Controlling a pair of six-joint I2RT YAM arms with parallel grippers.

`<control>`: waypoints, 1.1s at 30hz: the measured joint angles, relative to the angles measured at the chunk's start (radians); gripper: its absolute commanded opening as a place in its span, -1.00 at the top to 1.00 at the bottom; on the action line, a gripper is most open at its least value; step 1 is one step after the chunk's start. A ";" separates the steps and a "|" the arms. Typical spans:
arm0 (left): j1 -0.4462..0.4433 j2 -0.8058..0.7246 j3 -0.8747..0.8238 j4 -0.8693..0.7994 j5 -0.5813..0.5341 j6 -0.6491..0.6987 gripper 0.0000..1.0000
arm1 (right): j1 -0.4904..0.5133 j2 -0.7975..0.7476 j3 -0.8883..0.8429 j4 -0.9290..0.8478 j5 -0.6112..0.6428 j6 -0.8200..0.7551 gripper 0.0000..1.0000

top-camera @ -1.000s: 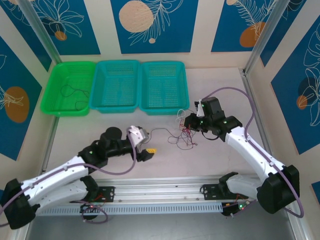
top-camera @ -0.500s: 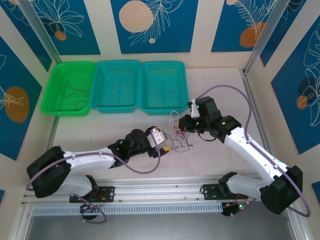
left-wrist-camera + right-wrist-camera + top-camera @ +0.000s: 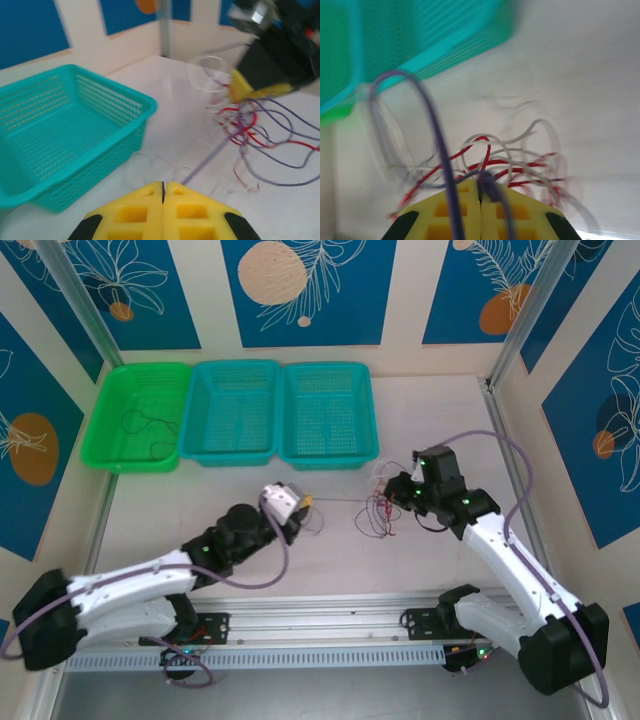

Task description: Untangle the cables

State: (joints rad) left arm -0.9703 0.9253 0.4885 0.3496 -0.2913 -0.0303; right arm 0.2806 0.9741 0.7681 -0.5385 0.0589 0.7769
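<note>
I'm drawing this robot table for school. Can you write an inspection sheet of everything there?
Surface: pale table.
Job's things: cables tangled by the right gripper; one purple strand stretched to the left gripper; dark wire in the green basket.
Clutter: nothing seen.
Grippers: left gripper shut on the strand; right gripper shut on the cables.
Cables: purple arm cables loop along both arms.
Surroundings: two teal baskets, blue patterned walls.

Red, dark purple and whitish-cream strands in the cables. Bright green, fine mesh pattern, on the left basket; teal with the same mesh on the middle basket and the right basket. Yellow pads, black at the outer corners, on the left gripper and the right gripper. Blue wall panels with white leaf outlines and orange or peach discs, cream stripes between.
</note>
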 measured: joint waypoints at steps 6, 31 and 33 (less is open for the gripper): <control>0.176 -0.367 -0.036 -0.276 -0.195 -0.113 1.00 | -0.312 -0.015 -0.163 -0.063 0.087 0.000 0.93; 0.182 0.333 0.132 -0.023 0.651 0.067 -0.49 | -0.130 -0.101 0.045 0.081 -0.417 -0.114 1.00; 0.177 0.369 0.144 0.000 0.667 0.087 -0.50 | -0.118 -0.101 0.070 0.082 -0.453 -0.117 1.00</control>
State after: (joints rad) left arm -0.7929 1.2945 0.6327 0.3492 0.3759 0.0566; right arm 0.1627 0.8734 0.8379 -0.4568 -0.3939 0.6598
